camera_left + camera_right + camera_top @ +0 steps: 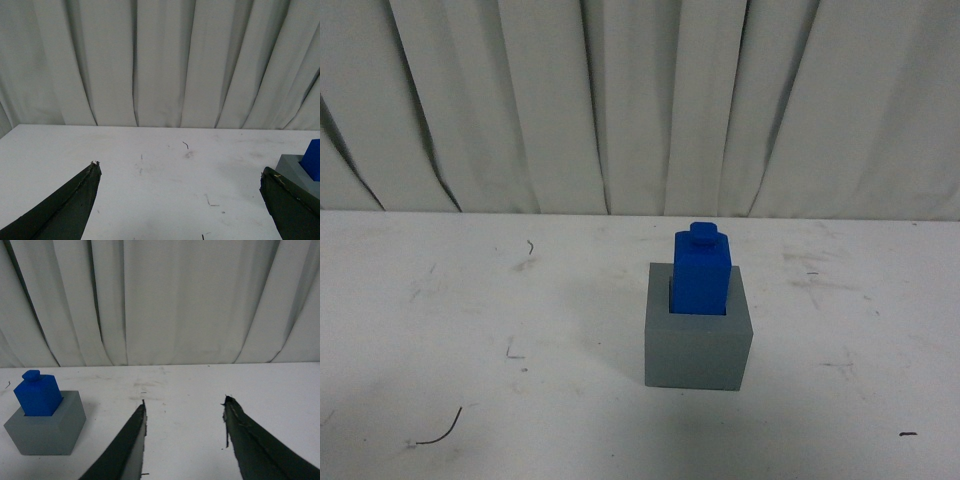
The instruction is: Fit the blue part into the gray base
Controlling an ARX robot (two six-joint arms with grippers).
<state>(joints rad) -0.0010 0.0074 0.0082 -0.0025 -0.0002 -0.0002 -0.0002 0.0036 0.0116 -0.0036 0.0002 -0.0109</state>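
On the white table [470,300] | blue part [701,270] upright in gray base [698,345] recess | left gripper [180,175] spread wide, empty | right gripper [184,407] spread, empty

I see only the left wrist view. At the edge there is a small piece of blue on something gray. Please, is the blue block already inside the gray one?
Observer: Yes. In the front view the blue block stands upright in the square hole on top of the gray cube, knob end up.
Operator: Is the right hand holding it?
Observer: No. In the right wrist view the right hand is open, with only bare table between its fingers; the cube sits apart from it.
Operator: And is any arm above the cube?
Observer: No arm shows in the front view.
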